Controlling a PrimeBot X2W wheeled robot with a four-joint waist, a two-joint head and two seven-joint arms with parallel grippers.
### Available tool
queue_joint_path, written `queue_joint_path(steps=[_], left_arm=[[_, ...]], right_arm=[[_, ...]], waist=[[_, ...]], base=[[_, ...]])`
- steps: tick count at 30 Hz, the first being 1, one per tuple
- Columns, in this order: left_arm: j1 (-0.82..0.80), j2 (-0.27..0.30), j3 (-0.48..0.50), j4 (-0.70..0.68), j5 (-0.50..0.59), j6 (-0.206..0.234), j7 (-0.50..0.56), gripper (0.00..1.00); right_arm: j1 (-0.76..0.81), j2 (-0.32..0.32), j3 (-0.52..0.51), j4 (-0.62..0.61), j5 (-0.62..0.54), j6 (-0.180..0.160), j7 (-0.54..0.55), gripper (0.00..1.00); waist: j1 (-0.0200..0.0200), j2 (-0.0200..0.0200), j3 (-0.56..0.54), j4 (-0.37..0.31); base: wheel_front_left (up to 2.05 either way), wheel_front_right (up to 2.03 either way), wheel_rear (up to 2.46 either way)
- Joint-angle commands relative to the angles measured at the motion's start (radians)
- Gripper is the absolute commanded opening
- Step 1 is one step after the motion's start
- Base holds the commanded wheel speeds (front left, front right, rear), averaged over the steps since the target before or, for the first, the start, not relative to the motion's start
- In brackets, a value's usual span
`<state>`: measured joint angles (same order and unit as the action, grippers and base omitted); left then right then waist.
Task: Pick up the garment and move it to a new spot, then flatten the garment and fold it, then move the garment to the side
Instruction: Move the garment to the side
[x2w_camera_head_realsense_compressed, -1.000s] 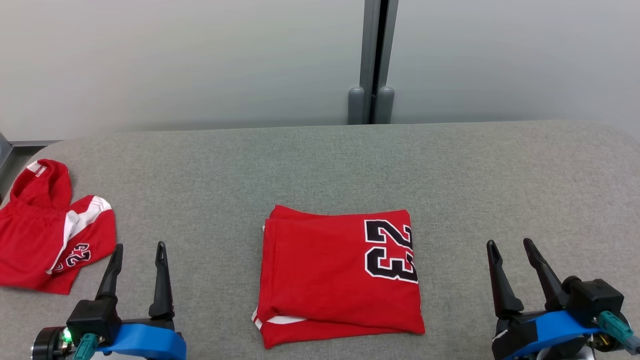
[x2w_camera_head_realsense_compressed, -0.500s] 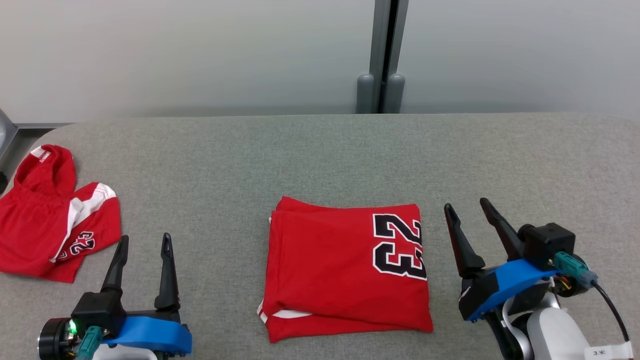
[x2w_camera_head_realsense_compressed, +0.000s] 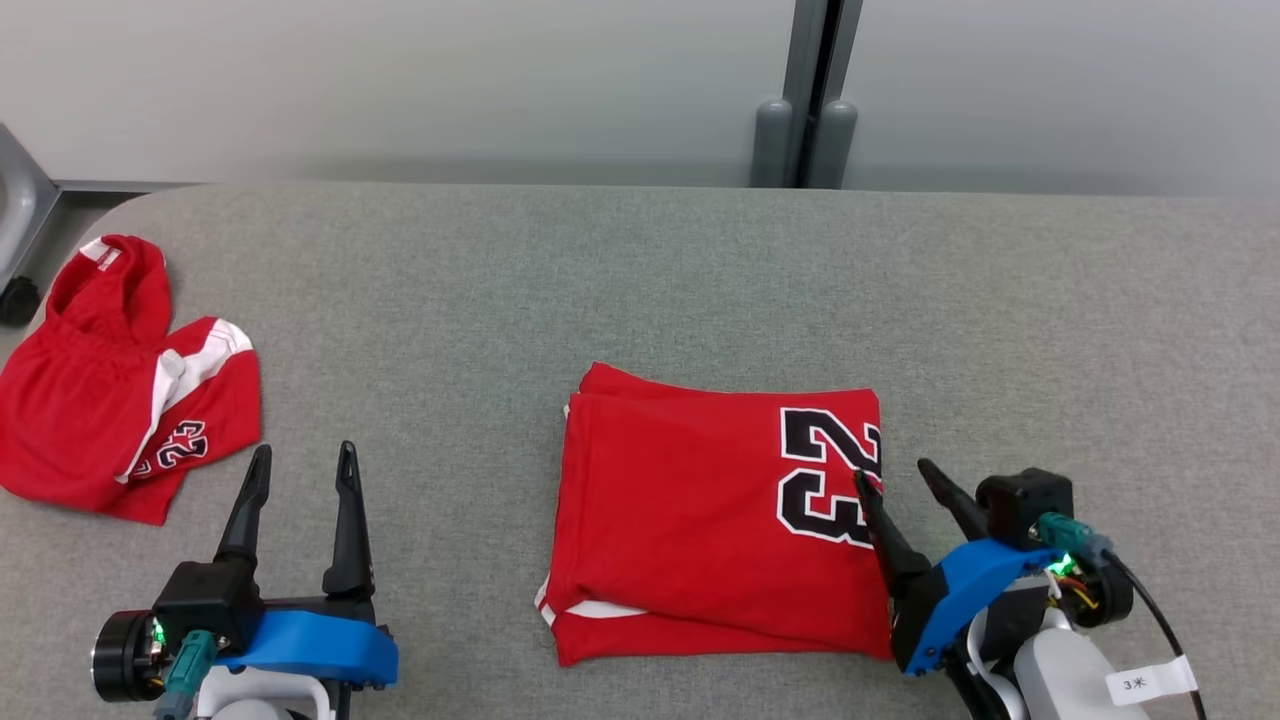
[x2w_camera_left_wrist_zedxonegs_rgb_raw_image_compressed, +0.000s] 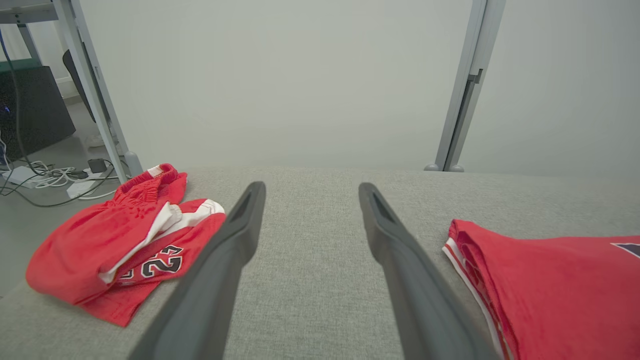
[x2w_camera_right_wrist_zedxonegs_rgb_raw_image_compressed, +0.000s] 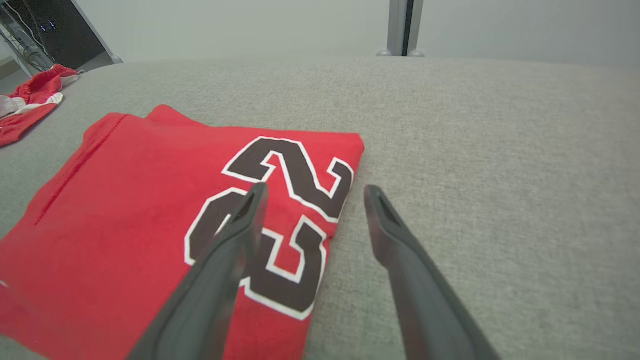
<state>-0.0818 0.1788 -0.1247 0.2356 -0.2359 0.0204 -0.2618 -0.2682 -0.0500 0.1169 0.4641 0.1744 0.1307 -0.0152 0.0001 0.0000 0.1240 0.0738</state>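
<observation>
Head view, as I see it from my remote station, read left to right: at the far left of the grey fabric-covered table (x2w_camera_head_realsense_compressed: 640, 270) lies a crumpled red garment (x2w_camera_head_realsense_compressed: 90, 400) with white trim and a small number 23; just to its right, near the bottom edge, the left gripper (x2w_camera_head_realsense_compressed: 305, 450) hovers over bare table, its two dark fingers spread wide and holding nothing; in the middle lies the folded red garment (x2w_camera_head_realsense_compressed: 690, 520), a neat flat rectangle with a large black 23 (x2w_camera_head_realsense_compressed: 830, 475) at its right end and a white stripe showing at its lower left corner; at that right end sits the right gripper (x2w_camera_head_realsense_compressed: 892, 472), fingers spread wide and empty, straddling the garment's right edge; my right wrist view shows one finger over the black numerals and the other over grey table just beside the cloth; I cannot tell whether either finger touches the fabric; behind the table stands a pale wall with a grey post (x2w_camera_head_realsense_compressed: 808, 100).
</observation>
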Motion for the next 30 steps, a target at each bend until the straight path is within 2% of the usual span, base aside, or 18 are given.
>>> queue_joint_path(steps=[1, 9, 18, 20, 25, 30], left_arm=[[-0.011, -0.004, 0.004, 0.003, 0.005, -0.004, -0.004, 1.0], [-0.03, -0.016, 0.01, 0.008, 0.016, -0.015, -0.004, 1.0], [-0.053, -0.036, 0.011, 0.017, 0.029, -0.031, -0.004, 1.0], [-0.057, -0.041, 0.01, 0.019, 0.034, -0.035, -0.004, 1.0], [-0.066, -0.049, 0.021, 0.014, 0.036, -0.041, -0.004, 1.0], [-0.078, -0.058, 0.024, 0.002, 0.048, -0.052, -0.004, 1.0]], right_arm=[[-0.018, -0.001, 0.004, 0.028, 0.009, 0.0, -0.01, 1.0], [-0.046, -0.001, 0.039, 0.161, 0.041, 0.0, -0.045, 1.0], [-0.1, 0.0, 0.143, 0.29, 0.136, 0.0, -0.075, 1.0], [-0.109, 0.001, 0.168, 0.306, 0.163, 0.001, -0.08, 0.0], [-0.158, -0.003, 0.149, 0.333, 0.149, 0.0, -0.146, 0.0], [-0.206, -0.044, 0.084, 0.339, 0.12, 0.0, -0.2, 0.0]], waist=[[-0.0001, 0.0, 0.006, 0.005], [-0.0001, 0.0, 0.028, 0.01], [-0.0001, 0.0, 0.05, 0.013], [-0.0001, 0.0, 0.053, 0.015], [-0.0001, 0.0, 0.069, 0.0], [-0.0001, 0.0, 0.103, -0.036]], base=[[0.0, 0.0, 0.0], [0.0, 0.0, 0.0], [0.0, 0.0, 0.0], [0.0, 0.0, 0.0], [0.0, 0.0, 0.0], [0.0, 0.0, 0.0]])
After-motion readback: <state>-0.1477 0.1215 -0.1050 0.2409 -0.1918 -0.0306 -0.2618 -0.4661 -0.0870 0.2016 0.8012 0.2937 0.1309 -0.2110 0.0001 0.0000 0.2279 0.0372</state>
